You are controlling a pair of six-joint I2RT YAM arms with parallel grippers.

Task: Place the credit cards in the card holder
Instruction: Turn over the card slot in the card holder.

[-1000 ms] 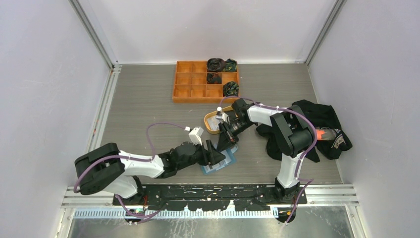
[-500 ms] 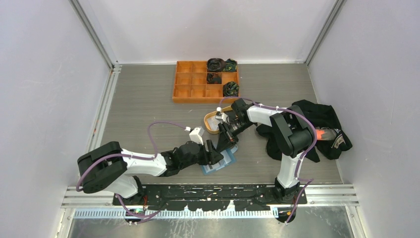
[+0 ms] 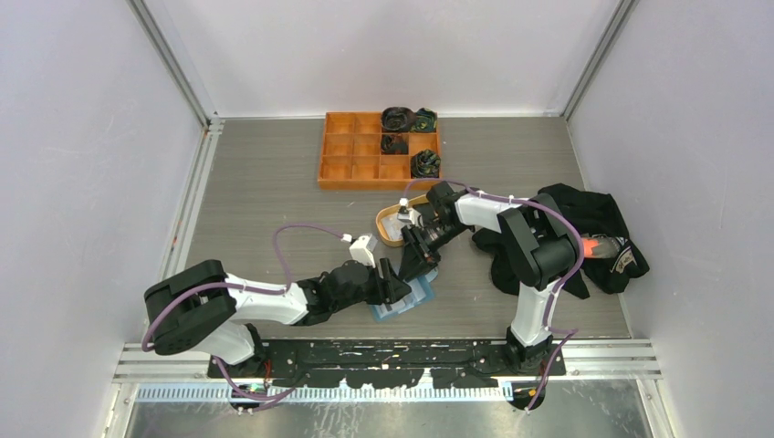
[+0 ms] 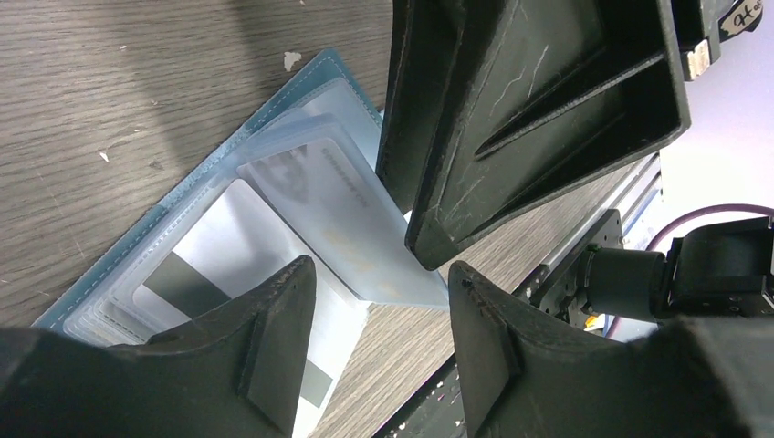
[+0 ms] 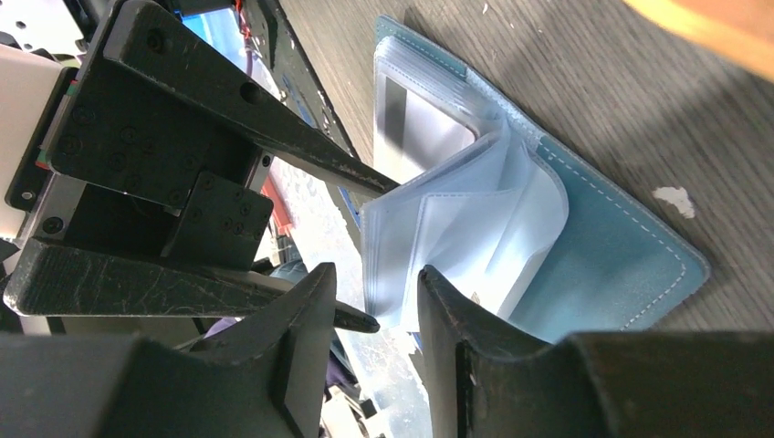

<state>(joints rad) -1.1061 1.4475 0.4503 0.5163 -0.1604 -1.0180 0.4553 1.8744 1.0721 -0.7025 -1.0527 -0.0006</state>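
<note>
**A:** We're over the table (image 3: 265,201). Near its front middle the left gripper (image 4: 379,274) hangs with jaws apart, empty.

**B:** We see the right gripper (image 5: 374,271) parted too, gripping nothing. The blue holder (image 5: 621,265) lies open beneath both, clear sleeves (image 5: 475,228) fanned up, a white card (image 4: 228,246) inside one.

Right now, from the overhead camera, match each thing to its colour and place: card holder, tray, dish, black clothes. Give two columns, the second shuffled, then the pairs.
Things:
1. card holder
2. tray
3. dish
4. black clothes

Colour and place:
A. orange, at the far side of the table
B. heaped on the right
C. blue, lying open near the front
D. tan, between the tray and the card holder

Pairs: 1-C, 2-A, 3-D, 4-B
</note>
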